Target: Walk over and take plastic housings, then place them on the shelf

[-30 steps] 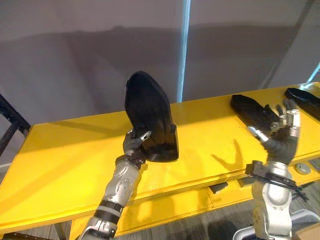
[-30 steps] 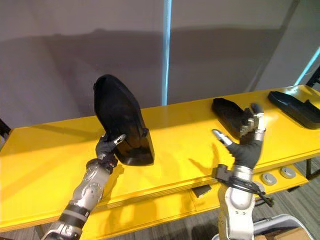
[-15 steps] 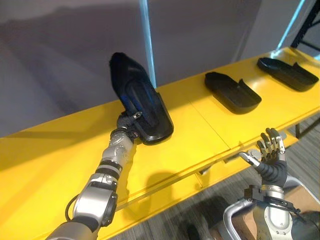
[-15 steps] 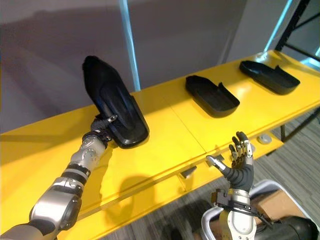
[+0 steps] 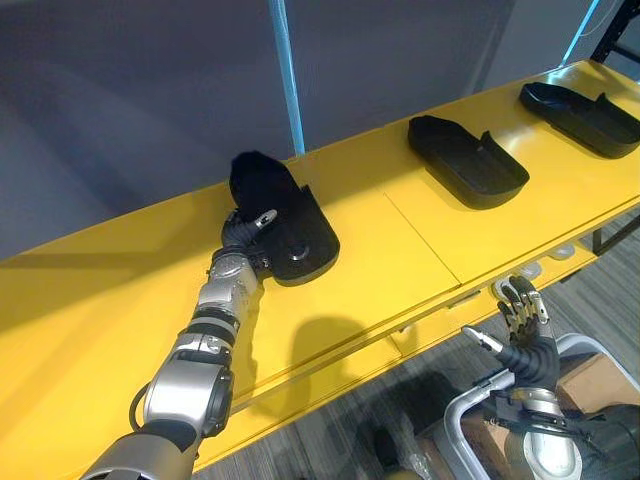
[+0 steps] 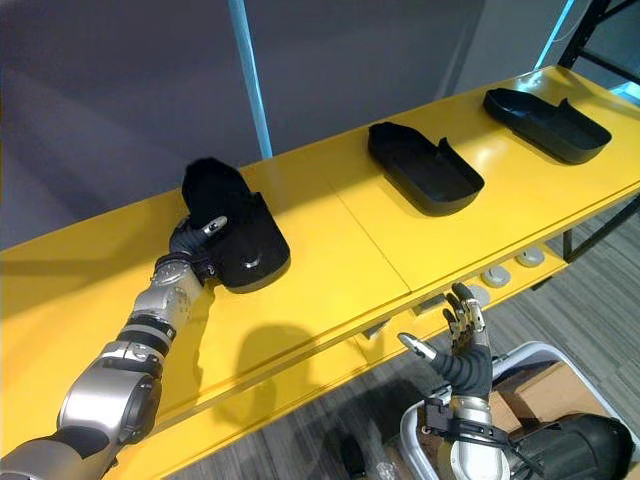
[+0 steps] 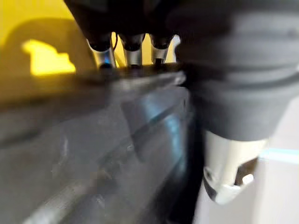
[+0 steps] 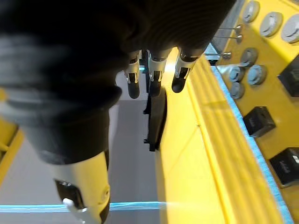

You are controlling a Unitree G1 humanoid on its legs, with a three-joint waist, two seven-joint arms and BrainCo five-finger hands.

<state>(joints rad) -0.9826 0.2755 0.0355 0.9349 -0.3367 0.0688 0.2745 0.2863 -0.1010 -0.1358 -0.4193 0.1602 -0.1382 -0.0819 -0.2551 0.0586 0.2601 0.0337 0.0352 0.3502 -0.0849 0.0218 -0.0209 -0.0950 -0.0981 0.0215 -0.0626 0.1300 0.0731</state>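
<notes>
I am letting go of a black housing with my left hand, thumb on top and fingers opening. The housing is sitting on the yellow shelf, left of the middle and close to the back edge, with its far end tipping up toward the wall. A second housing is lying flat further right, open side up and well apart from the first. A third housing is lying near the right end. My right hand is hanging below the shelf's front edge, fingers straight and spread wide, holding nothing. Round buttons are showing just under that front edge.
</notes>
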